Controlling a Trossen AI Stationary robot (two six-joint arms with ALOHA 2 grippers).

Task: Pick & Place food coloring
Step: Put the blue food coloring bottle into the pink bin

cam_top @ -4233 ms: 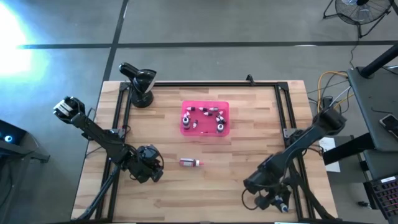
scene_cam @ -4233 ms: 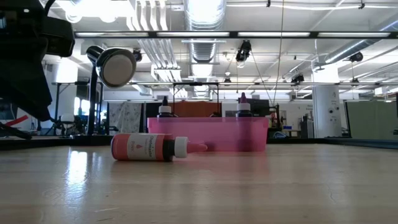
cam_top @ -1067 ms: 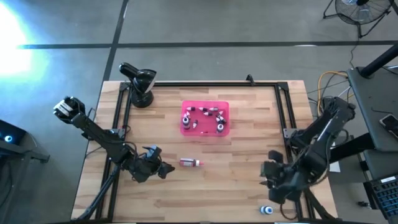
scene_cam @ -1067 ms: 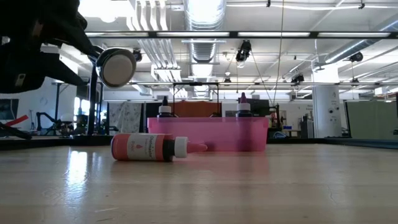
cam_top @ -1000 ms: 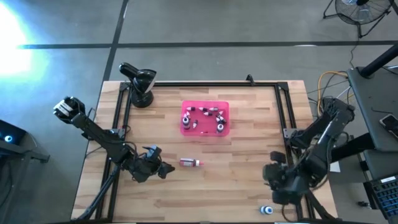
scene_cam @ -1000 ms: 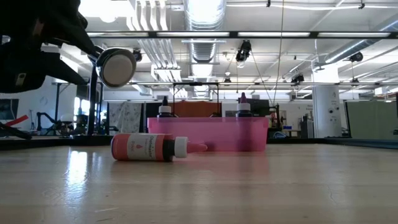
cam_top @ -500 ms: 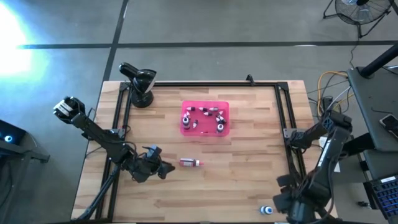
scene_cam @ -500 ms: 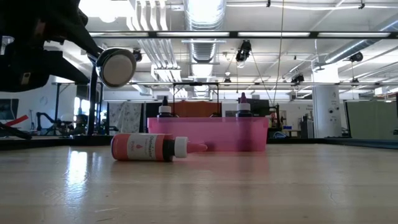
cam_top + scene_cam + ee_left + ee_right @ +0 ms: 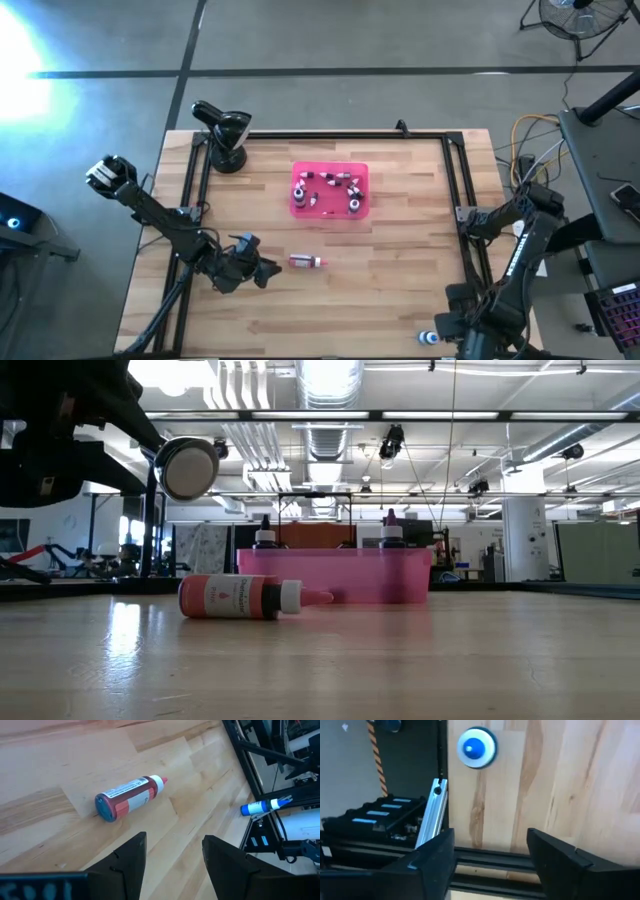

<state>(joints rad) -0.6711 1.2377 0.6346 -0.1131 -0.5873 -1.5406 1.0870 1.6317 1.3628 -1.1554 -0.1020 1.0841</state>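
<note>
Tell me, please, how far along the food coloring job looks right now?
Done: several bottles sit in the pink tray. In hand: nothing; the open left gripper faces the red bottle lying on the table, and the open right gripper is beside the blue-capped bottle. Left: both those bottles.

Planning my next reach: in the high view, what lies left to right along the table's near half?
Left gripper, open → red bottle lying on its side → blue-capped bottle standing at the table's corner → right gripper, open.

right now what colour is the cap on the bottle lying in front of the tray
White, with a red tip, on the red bottle. The low view shows it best.
</note>
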